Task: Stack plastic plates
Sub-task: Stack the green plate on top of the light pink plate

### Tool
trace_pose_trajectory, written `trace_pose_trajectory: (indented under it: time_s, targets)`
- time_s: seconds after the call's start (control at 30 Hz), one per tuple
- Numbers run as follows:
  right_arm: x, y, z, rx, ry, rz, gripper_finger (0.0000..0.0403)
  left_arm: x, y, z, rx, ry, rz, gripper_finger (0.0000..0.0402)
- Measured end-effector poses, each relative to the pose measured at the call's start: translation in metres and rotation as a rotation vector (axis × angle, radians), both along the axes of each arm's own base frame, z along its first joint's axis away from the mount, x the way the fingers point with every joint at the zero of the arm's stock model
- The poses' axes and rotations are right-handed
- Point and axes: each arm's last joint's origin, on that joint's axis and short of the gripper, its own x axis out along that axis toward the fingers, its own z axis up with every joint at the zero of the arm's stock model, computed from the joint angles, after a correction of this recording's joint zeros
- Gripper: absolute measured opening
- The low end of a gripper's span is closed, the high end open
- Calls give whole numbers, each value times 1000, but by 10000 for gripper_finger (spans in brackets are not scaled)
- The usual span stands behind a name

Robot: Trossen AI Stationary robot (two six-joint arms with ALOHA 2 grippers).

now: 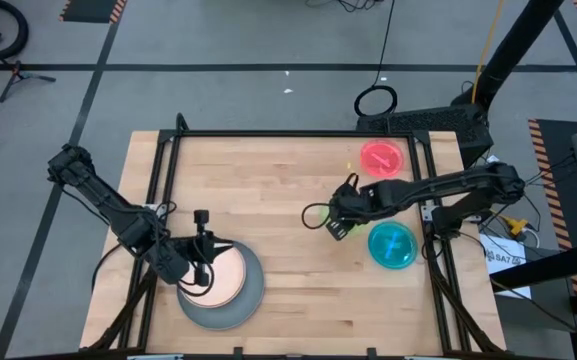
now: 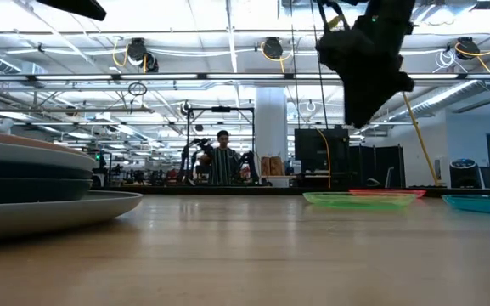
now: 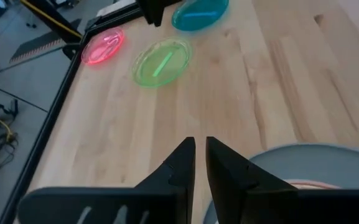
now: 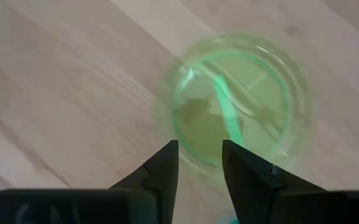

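My right gripper (image 4: 199, 163) hung above the green plate (image 4: 235, 102), fingers parted and empty. The red plate (image 1: 382, 157) and teal plate (image 1: 393, 245) lay close on either side. My left gripper (image 3: 200, 163), fingers nearly together, was at the stack (image 1: 223, 280), salmon plate (image 1: 219, 275) on top.

Stack of plates (image 1: 223, 285) at table's (image 1: 288, 170) front left. Three single plates (image 3: 160, 62) lie apart at the right side; right gripper (image 1: 338, 215) above one.
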Motion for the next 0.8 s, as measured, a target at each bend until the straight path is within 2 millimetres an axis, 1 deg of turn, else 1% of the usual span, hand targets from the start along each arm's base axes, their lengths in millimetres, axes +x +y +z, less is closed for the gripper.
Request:
trace_pose_trajectory:
  time_s: [0.07, 0.13, 0.27, 0.33, 0.4, 0.57, 0.7, 0.8]
  targets:
    - [1, 1, -4, -2, 33, 0, 116, 0, 0, 0, -8, -1, 4, 47]
    - [5, 2, -9, -13, 51, 37, 116, 0, 0, 0, 1, 1, -2, 47]
    - [16, 8, -25, -34, 98, 175, 116, 0, 0, 0, 22, 5, -15, 47]
    - [20, 14, -33, 8, 125, 268, 116, 0, 0, 0, 19, 4, -13, 47]
    - [22, 21, -40, 26, 153, 325, 116, 0, 0, 0, 26, 5, -17, 47]
    - [28, 30, -58, -81, 216, 346, 116, 0, 0, 0, 32, 6, -20, 47]
    - [34, 33, -76, -96, 260, 361, 116, 0, 0, 0, 20, 3, -11, 47]
    - [36, 32, -89, -120, 301, 333, 116, 0, 0, 0, 16, 2, -9, 47]
